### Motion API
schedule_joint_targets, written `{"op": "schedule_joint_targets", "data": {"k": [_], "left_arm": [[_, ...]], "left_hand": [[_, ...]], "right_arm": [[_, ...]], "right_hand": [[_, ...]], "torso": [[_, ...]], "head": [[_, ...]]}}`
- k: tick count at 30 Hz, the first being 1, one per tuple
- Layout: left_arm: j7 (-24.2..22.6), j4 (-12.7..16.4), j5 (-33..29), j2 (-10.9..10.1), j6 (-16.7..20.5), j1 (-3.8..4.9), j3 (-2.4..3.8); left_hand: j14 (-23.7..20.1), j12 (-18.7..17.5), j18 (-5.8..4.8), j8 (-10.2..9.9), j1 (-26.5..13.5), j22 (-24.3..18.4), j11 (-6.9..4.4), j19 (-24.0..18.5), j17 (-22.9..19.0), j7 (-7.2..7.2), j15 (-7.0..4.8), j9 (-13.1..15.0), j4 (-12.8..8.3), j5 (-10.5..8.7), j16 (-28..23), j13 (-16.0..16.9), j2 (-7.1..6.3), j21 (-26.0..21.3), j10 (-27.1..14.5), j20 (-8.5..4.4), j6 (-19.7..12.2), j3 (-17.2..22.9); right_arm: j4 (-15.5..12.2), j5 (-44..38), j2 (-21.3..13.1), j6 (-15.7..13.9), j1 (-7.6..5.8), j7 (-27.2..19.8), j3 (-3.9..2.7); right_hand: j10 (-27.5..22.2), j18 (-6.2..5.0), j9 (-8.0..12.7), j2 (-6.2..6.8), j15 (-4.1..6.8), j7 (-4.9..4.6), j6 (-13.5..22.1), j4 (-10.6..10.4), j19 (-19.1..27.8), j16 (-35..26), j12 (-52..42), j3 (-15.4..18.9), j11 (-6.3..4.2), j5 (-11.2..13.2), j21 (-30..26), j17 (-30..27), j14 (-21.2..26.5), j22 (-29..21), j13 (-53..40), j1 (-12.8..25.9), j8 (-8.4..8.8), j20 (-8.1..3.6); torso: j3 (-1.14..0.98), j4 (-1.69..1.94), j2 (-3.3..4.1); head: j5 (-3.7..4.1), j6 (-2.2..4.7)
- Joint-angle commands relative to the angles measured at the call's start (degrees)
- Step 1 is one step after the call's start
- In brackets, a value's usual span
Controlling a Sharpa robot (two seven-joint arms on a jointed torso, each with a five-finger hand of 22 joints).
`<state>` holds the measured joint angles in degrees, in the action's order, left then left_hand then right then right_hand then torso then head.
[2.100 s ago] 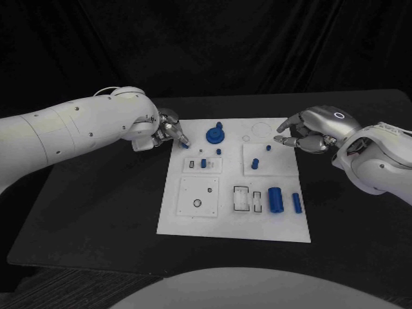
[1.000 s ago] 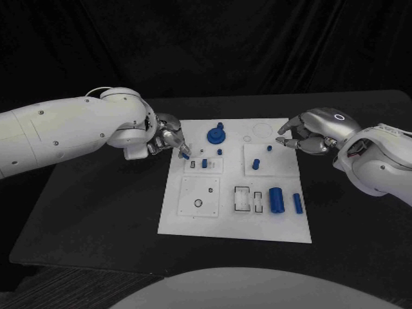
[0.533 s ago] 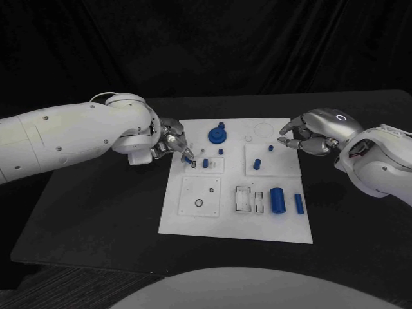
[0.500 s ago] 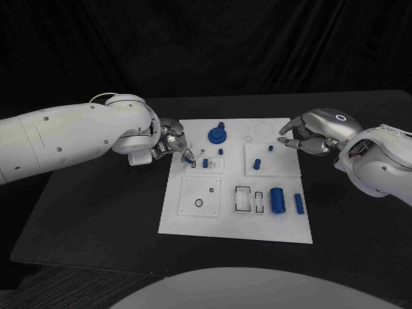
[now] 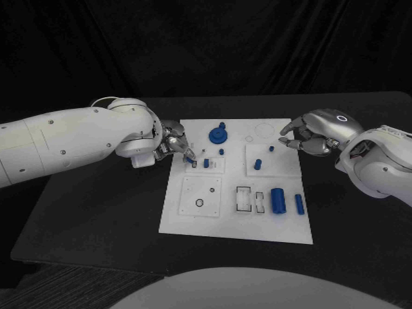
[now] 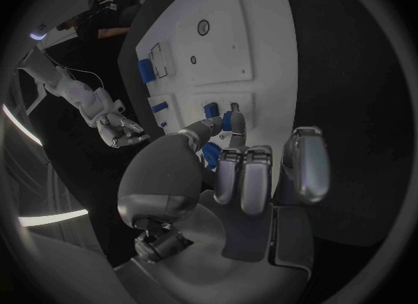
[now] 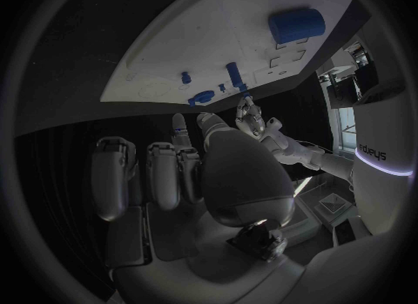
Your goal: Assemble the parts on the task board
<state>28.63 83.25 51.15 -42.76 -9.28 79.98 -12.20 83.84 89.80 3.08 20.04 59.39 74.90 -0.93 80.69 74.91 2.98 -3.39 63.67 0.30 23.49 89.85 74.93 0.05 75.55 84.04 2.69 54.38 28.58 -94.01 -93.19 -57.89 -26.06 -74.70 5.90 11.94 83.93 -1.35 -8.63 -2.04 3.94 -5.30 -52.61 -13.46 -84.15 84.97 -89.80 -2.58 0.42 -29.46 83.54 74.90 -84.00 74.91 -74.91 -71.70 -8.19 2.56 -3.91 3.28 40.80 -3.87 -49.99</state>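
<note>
The task board [image 5: 235,222] is lying in the middle of the black table [image 5: 94,212], and you are working at its far left corner, around 11 o'clock on the board. Your left hand [image 5: 174,143] is pinching a small blue part [image 6: 226,120] between thumb and fingertip; in the left wrist view that part is sitting right over the small inset plate [image 5: 206,164], beside another short blue peg [image 5: 206,163] standing there. Whether the pinched part is already touching the plate, you cannot tell. The other fingers of that hand are lying curled together behind the pinch.

Moving outward, the round blue knob [image 5: 217,134] is standing at 12 o'clock on the board, just beyond your left hand. A blue peg [image 5: 256,163] is standing at about 1 o'clock, a large blue cylinder [image 5: 277,199] is lying at 4 o'clock, and a slimmer blue pin [image 5: 298,204] is lying just beside it toward the right edge.

Your right hand [image 5: 310,136] is hovering at the board's far right corner, about 2 o'clock, with its fingers curled inward and nothing visible between them.
</note>
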Motion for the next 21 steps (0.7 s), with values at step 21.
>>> {"op": "schedule_joint_targets", "data": {"k": [21], "left_arm": [[-1.43,-1.35,-0.3,1.42,1.55,-1.7,0.01]], "left_hand": [[6.16,0.2,0.5,0.07,-0.01,10.33,-0.38,0.32,15.09,-0.45,-0.4,0.1,-0.55,-0.48,0.15,15.07,0.9,-0.15,5.96,0.03,0.22,1.32]], "right_arm": [[0.17,-0.17,0.17,-0.39,0.55,0.73,-0.04]], "right_hand": [[6.07,-0.34,0.06,0.17,-0.19,0.0,-0.47,0.3,-2.88,-0.15,-0.2,-0.82,0.48,-1.23,-0.31,4.82,-4.23,12.84,-15.09,-0.97,0.39,0.01]], "torso": [[-0.05,-0.13,0.02]], "head": [[-0.1,-0.01]]}}
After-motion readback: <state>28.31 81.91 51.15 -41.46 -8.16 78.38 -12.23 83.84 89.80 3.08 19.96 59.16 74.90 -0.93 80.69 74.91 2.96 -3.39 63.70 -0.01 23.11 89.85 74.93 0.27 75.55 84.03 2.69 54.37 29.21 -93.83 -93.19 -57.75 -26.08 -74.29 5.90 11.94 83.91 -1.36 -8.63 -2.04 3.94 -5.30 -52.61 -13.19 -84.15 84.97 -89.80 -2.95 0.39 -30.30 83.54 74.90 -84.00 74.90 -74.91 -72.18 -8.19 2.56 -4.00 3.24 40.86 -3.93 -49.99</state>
